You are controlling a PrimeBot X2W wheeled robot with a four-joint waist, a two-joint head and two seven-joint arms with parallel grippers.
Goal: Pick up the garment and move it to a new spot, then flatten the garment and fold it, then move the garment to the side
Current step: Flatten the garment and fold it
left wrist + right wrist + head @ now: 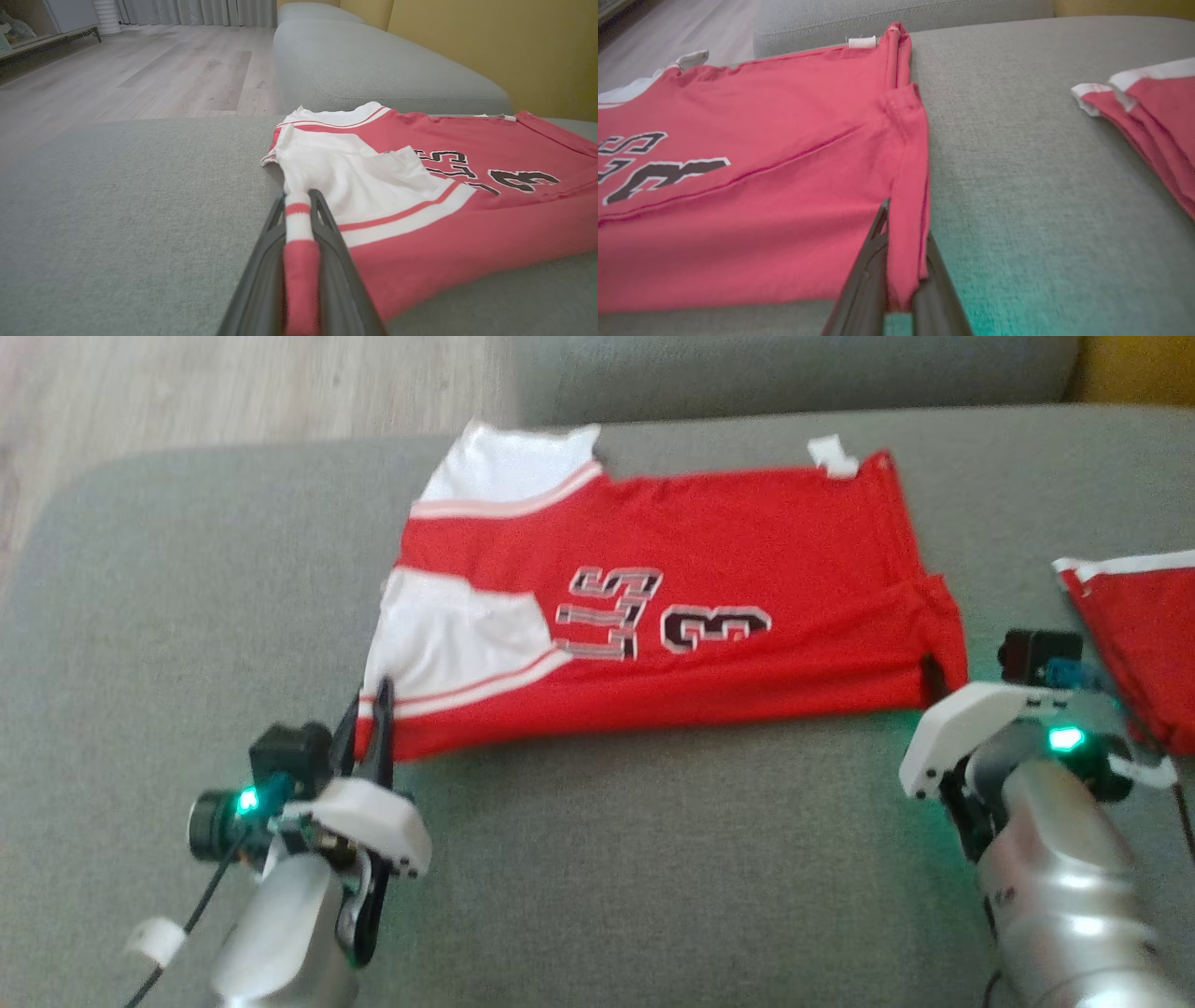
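Our left tool (298,198) and right tool (906,228) each clamp a near corner of the jersey (728,532). Another red garment (1144,625) lies apart, rightward, on the sofa (653,859).

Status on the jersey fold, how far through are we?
Done so far, by the look of it: the jersey lies spread mostly flat on the grey cushion. In hand: the left gripper is shut on the near striped corner, and the right gripper is shut on the near hem corner. Left: probably the fold itself, then moving it aside. A second red garment lies to the right.
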